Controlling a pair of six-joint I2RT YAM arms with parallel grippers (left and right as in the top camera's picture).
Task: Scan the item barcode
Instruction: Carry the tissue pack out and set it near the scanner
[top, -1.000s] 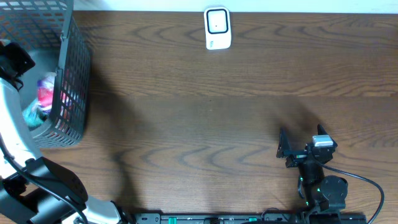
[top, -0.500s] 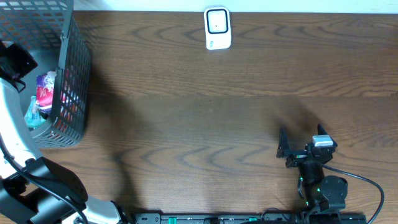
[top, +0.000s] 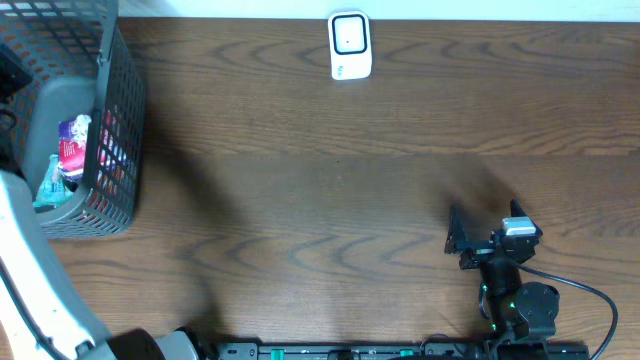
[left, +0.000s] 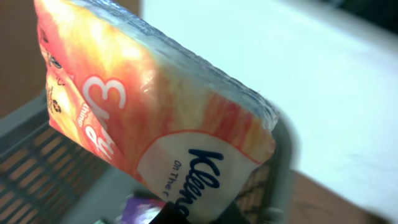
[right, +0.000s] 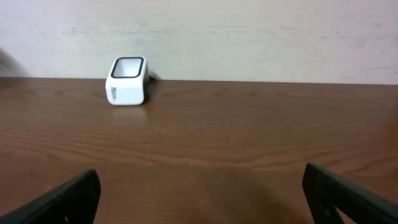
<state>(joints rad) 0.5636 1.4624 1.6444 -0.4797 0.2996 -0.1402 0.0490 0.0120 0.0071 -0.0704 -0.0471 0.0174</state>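
Since a second ago, the left arm (top: 30, 270) has swung out toward the left edge of the overhead view, and its dark wrist no longer covers the basket's (top: 105, 100) inside. The right arm has not shifted.

The left tool (left: 193, 214) is clamped on a tissue pack (left: 155, 106), and only a dark bit of the tool shows under the pack's lower edge. The pack is orange and red with a white label bearing blue letters. It hangs tilted in the air over the basket, whose mesh wall and grey floor lie below it in the left wrist view. A pale wall (left: 298, 74) is behind it. From overhead the pack itself cannot be made out.

A pink packet (top: 72, 140) and a teal item (top: 50, 185) lie in the basket, which stands at the bench's (top: 330, 200) far left corner.

The white scanner (top: 350, 45) stands at the far edge of the bench near the middle, well apart from the basket. The right tool (top: 485, 222) is held up over the near right of the bench, its fingers (right: 62, 199) spread wide apart with nothing between them. It faces the scanner across bare wood.
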